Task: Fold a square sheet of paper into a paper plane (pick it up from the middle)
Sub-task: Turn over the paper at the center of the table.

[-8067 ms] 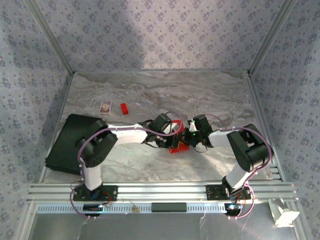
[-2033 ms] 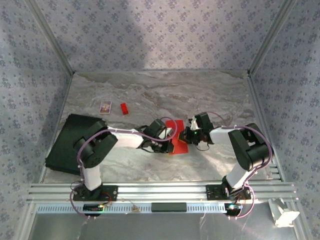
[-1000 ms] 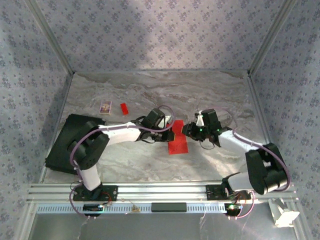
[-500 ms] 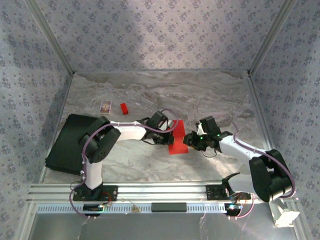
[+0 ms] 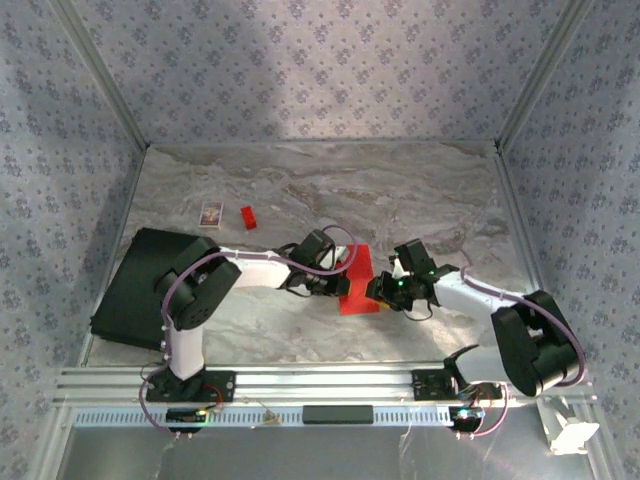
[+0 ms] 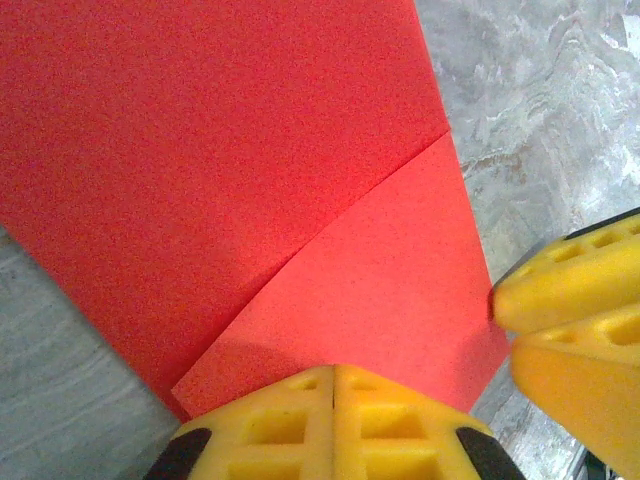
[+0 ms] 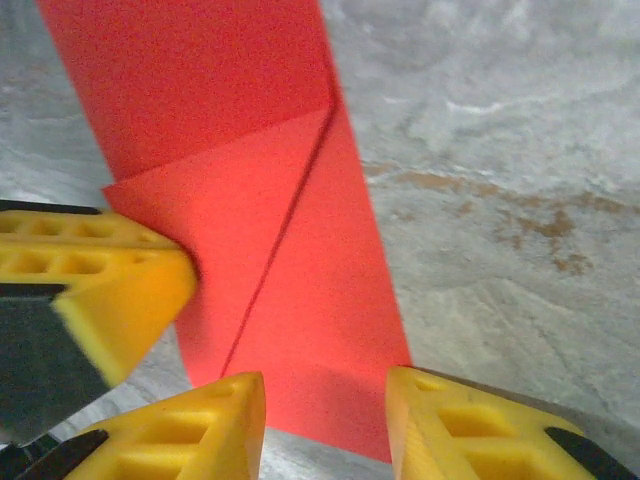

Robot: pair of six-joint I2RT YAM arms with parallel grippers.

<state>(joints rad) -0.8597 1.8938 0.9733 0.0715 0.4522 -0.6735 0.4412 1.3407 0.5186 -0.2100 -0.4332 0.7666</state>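
The square sheet of paper [image 5: 357,268] is bright red and lies flat on the marble table, folded into a long strip with a diagonal flap [image 7: 250,210]. My left gripper [image 5: 337,285] is shut, its tips [image 6: 333,385] pressed on the flap's left edge. My right gripper [image 5: 381,291] is open. In the right wrist view its fingers [image 7: 325,405] straddle the strip's near end with nothing pinched between them. The left gripper's yellow finger [image 7: 110,285] touches the paper just beside them. The right gripper's fingers [image 6: 575,300] sit at the paper's right corner in the left wrist view.
A small red block [image 5: 248,216] and a patterned card [image 5: 211,213] lie at the back left. A black pad [image 5: 130,290] covers the left edge of the table [image 5: 300,335]. Patterned walls close in three sides. A white object [image 5: 568,430] sits beyond the front right rail.
My right gripper has come forward and down to the strip's near end, and its jaws have widened. My left gripper slid a little nearer along the paper's left edge, still shut.
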